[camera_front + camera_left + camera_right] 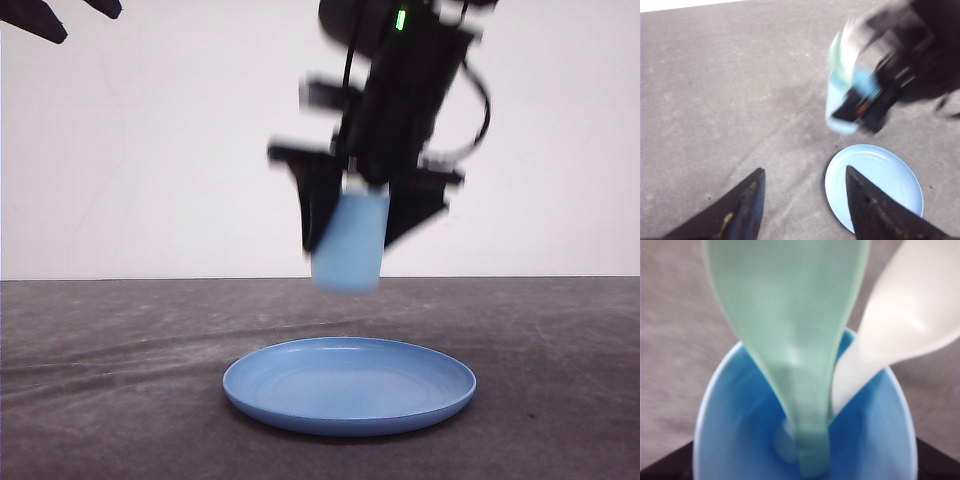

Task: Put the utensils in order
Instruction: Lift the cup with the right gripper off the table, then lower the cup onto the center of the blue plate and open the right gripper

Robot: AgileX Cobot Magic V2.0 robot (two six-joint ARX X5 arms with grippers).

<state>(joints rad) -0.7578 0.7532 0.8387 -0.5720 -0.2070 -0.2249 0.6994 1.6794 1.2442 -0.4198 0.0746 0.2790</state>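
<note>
Right gripper [350,235] clamped on light blue cup [348,245], one finger on either side, held in the air above round blue plate [349,385]. Between those jaws, inside the cup: mint-green spoon [790,335] and white spoon [900,325], handles down, heads above the rim. Left gripper [802,202] spread wide with nothing between its fingers, plate just beyond them on grey table [715,100].

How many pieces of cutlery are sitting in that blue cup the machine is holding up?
2. A mint-green spoon and a white utensil both stand handle-down inside the light blue cup, held by the right gripper above the blue plate. Nothing more shows inside the cup.
</note>
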